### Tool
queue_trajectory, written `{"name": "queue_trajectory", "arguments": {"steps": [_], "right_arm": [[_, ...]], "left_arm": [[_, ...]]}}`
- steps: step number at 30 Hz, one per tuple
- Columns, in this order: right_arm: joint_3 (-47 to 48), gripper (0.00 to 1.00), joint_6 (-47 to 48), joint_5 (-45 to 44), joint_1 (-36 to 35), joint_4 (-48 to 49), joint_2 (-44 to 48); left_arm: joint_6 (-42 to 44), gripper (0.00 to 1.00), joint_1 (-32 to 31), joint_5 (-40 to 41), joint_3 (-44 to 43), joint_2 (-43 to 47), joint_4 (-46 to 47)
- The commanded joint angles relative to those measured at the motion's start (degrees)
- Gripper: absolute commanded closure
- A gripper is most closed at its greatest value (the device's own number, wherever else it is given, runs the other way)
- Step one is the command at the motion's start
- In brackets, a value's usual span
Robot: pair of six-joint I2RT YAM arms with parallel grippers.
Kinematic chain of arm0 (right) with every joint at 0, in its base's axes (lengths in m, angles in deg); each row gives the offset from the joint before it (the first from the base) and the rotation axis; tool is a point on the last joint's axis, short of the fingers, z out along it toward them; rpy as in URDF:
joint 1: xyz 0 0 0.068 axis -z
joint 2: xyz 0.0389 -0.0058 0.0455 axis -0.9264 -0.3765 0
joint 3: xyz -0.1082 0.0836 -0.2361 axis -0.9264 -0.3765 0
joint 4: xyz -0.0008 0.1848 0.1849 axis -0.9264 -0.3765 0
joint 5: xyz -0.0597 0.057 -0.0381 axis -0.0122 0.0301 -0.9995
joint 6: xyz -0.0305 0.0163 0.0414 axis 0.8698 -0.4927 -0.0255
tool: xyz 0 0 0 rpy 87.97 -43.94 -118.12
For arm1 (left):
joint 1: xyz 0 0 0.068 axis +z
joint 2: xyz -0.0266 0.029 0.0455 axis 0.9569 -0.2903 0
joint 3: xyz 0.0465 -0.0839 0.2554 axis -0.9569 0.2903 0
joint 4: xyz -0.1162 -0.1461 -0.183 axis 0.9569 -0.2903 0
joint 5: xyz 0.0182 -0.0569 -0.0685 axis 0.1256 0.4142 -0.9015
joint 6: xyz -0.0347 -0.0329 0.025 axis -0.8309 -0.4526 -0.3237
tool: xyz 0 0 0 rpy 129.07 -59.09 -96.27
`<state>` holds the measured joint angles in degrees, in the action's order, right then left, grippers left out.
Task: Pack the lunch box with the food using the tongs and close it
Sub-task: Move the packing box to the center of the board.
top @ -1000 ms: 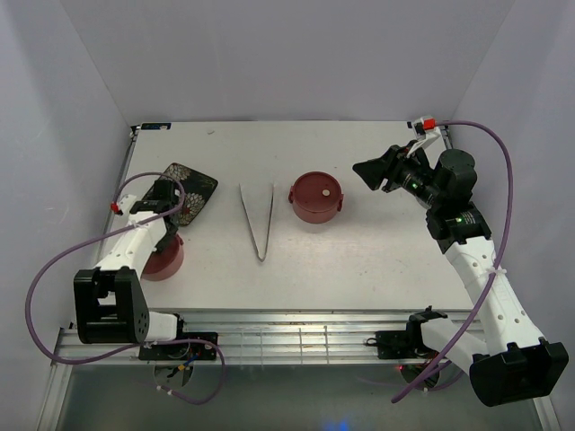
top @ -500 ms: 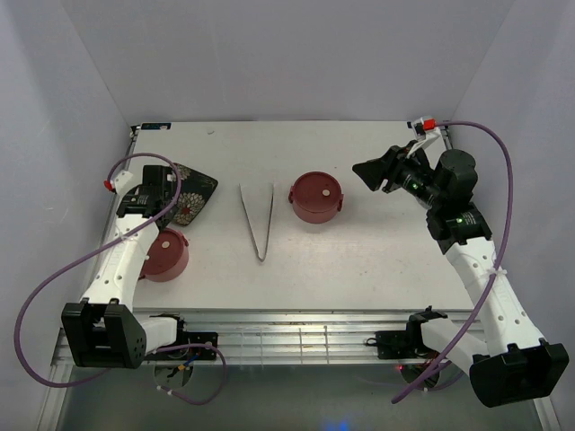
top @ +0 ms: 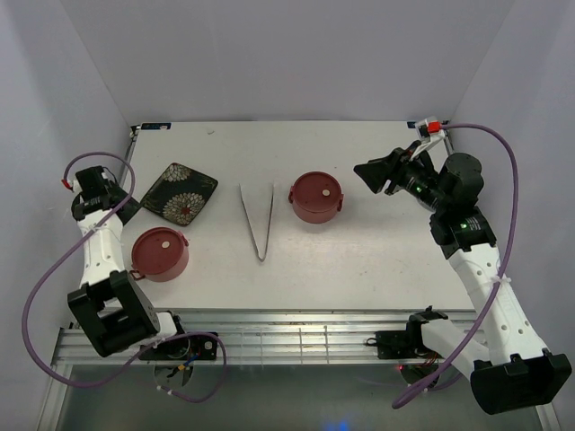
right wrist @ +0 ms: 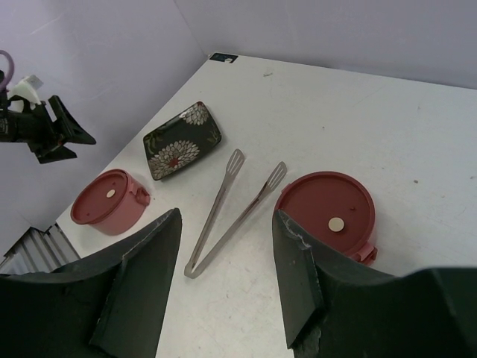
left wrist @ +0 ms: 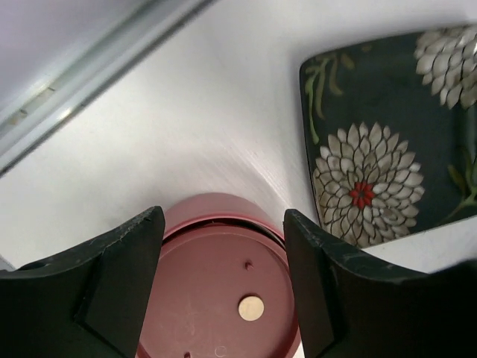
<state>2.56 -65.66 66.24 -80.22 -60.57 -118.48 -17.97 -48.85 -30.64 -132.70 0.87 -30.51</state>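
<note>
Scanning the white counter (top: 377,260) from above, biggest first. The right arm (top: 476,260) reaches in from 4 o'clock, and its jaws hang spread and empty high over the 2 o'clock area. The left arm (top: 99,242) is swung out to the 9 o'clock edge, its jaws also spread, nothing between them.

The lunch box sits as two separate tiers, both lidded. One tier (top: 316,197) is just right of centre, toward 1 o'clock. The other tier (top: 160,254) is at 8 o'clock, right below the left wrist camera. The floral plate (top: 180,193) lies at 10 o'clock, just beyond that tier, and looks bare. I can't spot any food in any view.

The tongs (top: 258,220) lie flat at dead centre, joint pointing to 6 o'clock, tips fanned toward 12, between the plate and the centre tier.

Here is the trouble ahead, as I judge it. Those tongs are thin and flush to the counter, so a pinch could skid them away or pop them sideways into the centre tier. Both lids must come off first, and a lift that catches only the lid's edge could drag the whole tier along. With no food in sight, there's nothing to aim for yet.
</note>
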Motion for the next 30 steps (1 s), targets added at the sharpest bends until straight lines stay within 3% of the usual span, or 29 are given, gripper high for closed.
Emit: {"name": "queue_trajectory", "arguments": {"steps": [1, 5, 10, 16, 24, 30], "right_arm": [[-0.14, 0.42, 1.0, 0.93, 0.3, 1.61, 1.54], [-0.06, 0.42, 1.18, 0.58, 0.3, 0.02, 1.63], [-0.14, 0.42, 1.26, 0.93, 0.3, 0.02, 1.37], [0.21, 0.42, 1.53, 1.1, 0.3, -0.5, 1.8], [0.3, 0.42, 1.7, 0.49, 0.3, -0.85, 2.42], [0.56, 0.42, 1.53, 0.93, 0.3, -0.85, 2.16]], "left_arm": [[5.01, 0.24, 1.57, -10.84, -0.09, -2.16, 1.76], [7.21, 0.23, 1.66, -12.79, 0.87, -3.92, 1.24], [6.69, 0.21, 3.49, -8.57, 4.73, -4.1, 1.59], [4.76, 0.22, 7.72, -14.98, 8.61, -4.18, 3.87], [0.1, 0.33, 7.72, -21.83, 13.6, -2.08, 4.75], [-3.15, 0.37, 7.37, -20.61, 18.27, 3.98, 3.97]]}}
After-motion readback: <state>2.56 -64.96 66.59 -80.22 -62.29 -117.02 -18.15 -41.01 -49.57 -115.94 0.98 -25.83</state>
